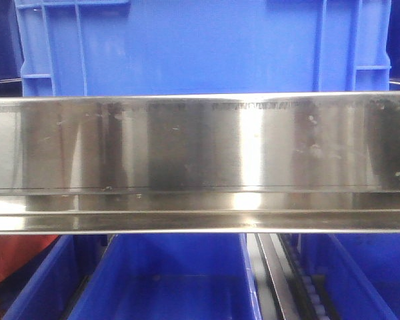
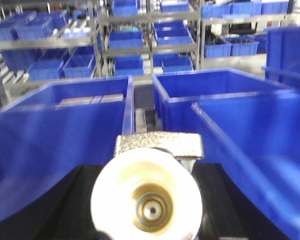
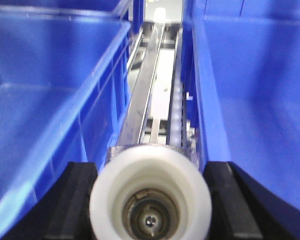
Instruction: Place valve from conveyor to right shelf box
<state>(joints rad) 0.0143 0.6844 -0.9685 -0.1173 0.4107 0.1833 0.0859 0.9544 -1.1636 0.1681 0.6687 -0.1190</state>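
In the left wrist view my left gripper [image 2: 147, 200] is shut on a valve [image 2: 147, 197]: its white cap faces the camera and its silvery-grey body shows above it, between the black fingers [image 2: 65, 205]. In the right wrist view my right gripper [image 3: 150, 200] is shut on a second valve [image 3: 150, 197], white cap towards the camera, between black fingers [image 3: 230, 200]. It hangs over the gap between two blue shelf boxes, one to the left [image 3: 45, 100] and one to the right [image 3: 255, 90]. The conveyor is out of view. Neither gripper shows in the front view.
The front view is filled by a steel shelf rail [image 1: 200, 163], with a blue box above it [image 1: 200, 47] and blue boxes below [image 1: 180, 277]. Roller rails [image 3: 155, 95] run between the boxes. Blue boxes [image 2: 60, 135] and distant shelving [image 2: 140, 35] lie ahead of the left gripper.
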